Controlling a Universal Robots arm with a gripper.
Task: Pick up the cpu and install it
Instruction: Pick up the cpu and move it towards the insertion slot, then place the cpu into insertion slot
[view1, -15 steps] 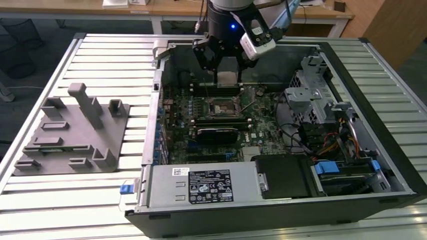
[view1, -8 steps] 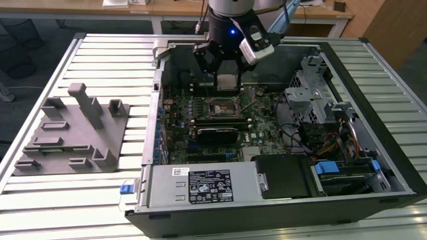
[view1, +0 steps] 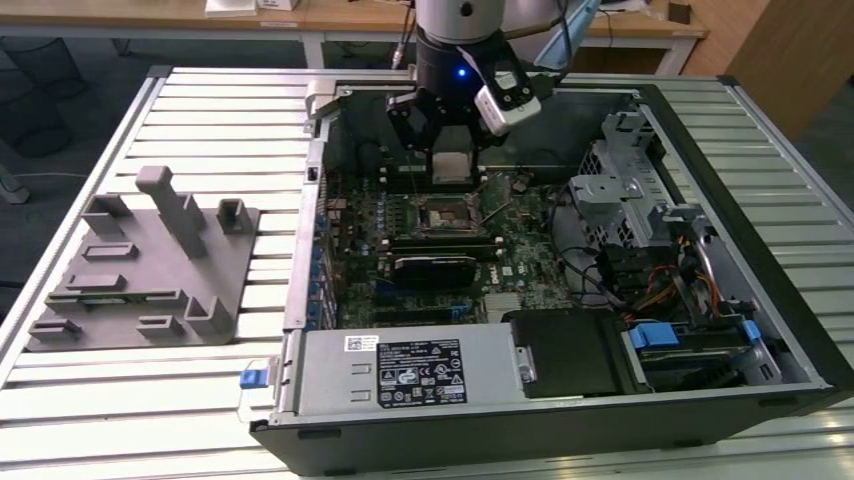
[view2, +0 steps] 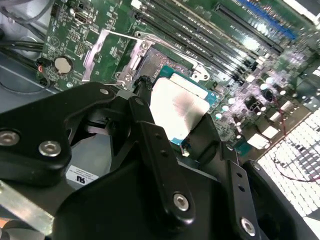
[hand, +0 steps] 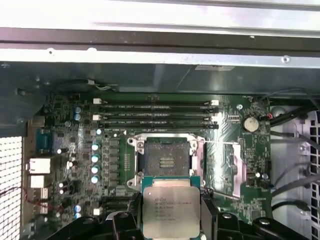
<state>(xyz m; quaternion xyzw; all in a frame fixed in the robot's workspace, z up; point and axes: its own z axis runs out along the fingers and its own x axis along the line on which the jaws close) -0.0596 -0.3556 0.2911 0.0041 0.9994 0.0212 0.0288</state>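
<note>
I have the cpu (hand: 171, 210) clamped in my pincer (hand: 171, 216), a finger on each of two opposite edges, its silver top facing up. It hangs clear of the circuit board (hand: 225, 125) inside the open computer case (view1: 318, 250) that lies on the desk (view1: 134, 420).

The socket (hand: 166, 159) is bare, and its metal frame (view2: 107, 52) is swung open to one side. In the first wrist view the cpu sits just beside the socket, on the side away from the memory slots (hand: 157, 116), with its edge overlapping the socket's near rim. The exterior view agrees: my pincer (view1: 451, 165) is near the socket (view1: 443, 212) but not squarely above it.

I judge the pick-up done and the carry nearly over, so the step in hand is lining up for the seat. That calls for the cpu centred over the socket, square to its edges and level, with its corner mark matched to the socket's. I cannot make out that mark here. The contacts look delicate, so any tilt or sideways scrape on the way down could bend them.
</note>
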